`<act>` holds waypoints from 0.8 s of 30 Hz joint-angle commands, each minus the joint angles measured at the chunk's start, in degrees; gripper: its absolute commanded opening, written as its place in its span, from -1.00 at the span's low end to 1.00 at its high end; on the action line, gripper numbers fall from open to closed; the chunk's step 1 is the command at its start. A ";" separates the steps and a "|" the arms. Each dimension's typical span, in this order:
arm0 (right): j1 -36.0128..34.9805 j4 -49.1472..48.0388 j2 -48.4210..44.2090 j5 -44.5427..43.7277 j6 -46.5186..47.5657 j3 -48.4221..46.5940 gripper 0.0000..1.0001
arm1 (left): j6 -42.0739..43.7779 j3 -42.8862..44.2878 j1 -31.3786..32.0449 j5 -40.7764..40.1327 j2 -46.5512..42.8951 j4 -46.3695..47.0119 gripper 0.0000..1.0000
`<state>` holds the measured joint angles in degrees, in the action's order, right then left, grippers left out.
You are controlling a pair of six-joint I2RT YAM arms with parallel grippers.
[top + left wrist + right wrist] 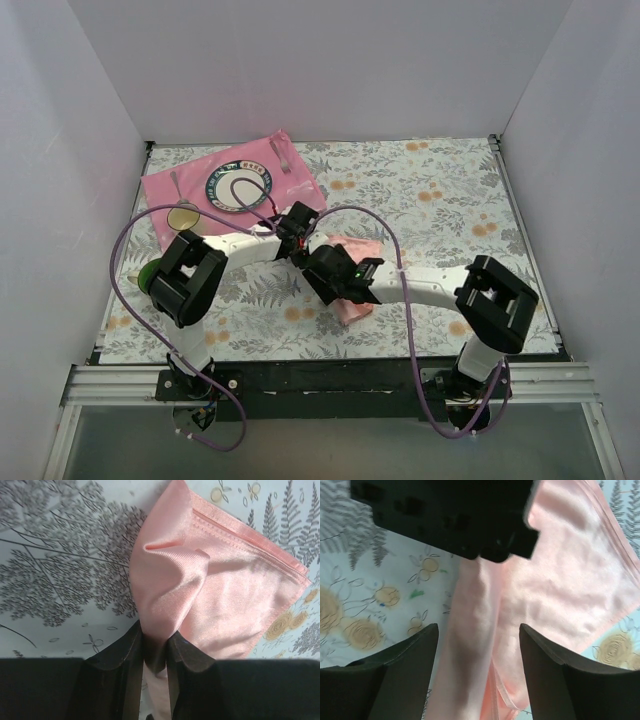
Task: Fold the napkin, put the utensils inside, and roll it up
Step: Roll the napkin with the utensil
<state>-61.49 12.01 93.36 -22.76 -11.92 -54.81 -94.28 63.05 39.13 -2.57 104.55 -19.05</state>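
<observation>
White walls (pixel 300 60) box in a grey-and-orange floral tablecloth (pixel 430 200), with a hot-pink rectangular mat (pixel 165 190) at its far left. Mid-table lies the pale salmon-pink satin napkin (pixel 235 580), already in layers, so folding seems under way; filling and rolling remain. On the mat, the patterned round plate (pixel 238 187), metal spoon (pixel 180 195) and fork (pixel 281 157) sit untouched. A raised pleat is pinched in the left gripper (pixel 155 640), while the right gripper (pixel 479 635) hangs over the cloth, jaws apart

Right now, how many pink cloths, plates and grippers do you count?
Pink cloths: 2, a pale salmon-pink shiny napkin and a hot-pink rectangular mat
Plates: 1, a round patterned plate
Grippers: 2, left gripper and right gripper
Total: 5
</observation>
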 commanded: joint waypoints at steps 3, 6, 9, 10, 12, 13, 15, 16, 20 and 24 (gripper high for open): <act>-2.31 2.93 9.11 -9.93 0.15 -7.33 0.40 | 0.41 -1.08 2.00 -0.68 -1.81 -2.13 -0.73; -2.31 0.57 9.03 -8.62 -0.20 -6.20 0.29 | 0.33 -1.52 2.00 -0.68 -2.25 -1.96 -0.73; -2.05 -2.24 7.54 -6.25 -1.34 -3.56 0.17 | -0.03 -1.79 2.00 -0.16 -2.60 -1.78 -0.74; -1.88 -3.12 6.58 -4.33 -1.70 -2.60 0.12 | -0.11 -1.96 2.00 -0.07 -2.69 -1.78 -0.74; -1.00 -4.88 5.96 -2.99 -2.05 -0.04 -0.01 | -0.03 -2.05 2.00 -0.07 -2.95 -1.69 -0.74; -0.47 -5.67 5.17 -1.60 -2.14 0.92 -0.08 | -0.03 -2.05 2.00 -0.24 -3.13 -1.69 -0.74; 1.80 -8.48 4.11 1.30 -2.05 4.17 -0.21 | -0.03 -2.14 1.91 -0.07 -3.65 -1.61 -0.74; 2.69 -9.28 2.98 4.36 -2.14 5.14 -0.37 | 0.06 -2.14 2.00 -0.07 -3.92 -1.61 -0.74; 6.82 -14.81 -0.19 13.60 0.66 9.88 -0.71 | 1.38 -2.14 1.91 -0.33 -5.32 -1.61 -0.58; 14.70 -18.68 -1.87 31.57 1.99 13.05 -0.84 | 2.69 -3.89 2.00 -2.35 -9.27 -0.73 0.10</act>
<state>-53.23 -1.96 91.13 -10.98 -12.91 -45.25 -93.86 61.34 39.55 -4.58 101.89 -18.28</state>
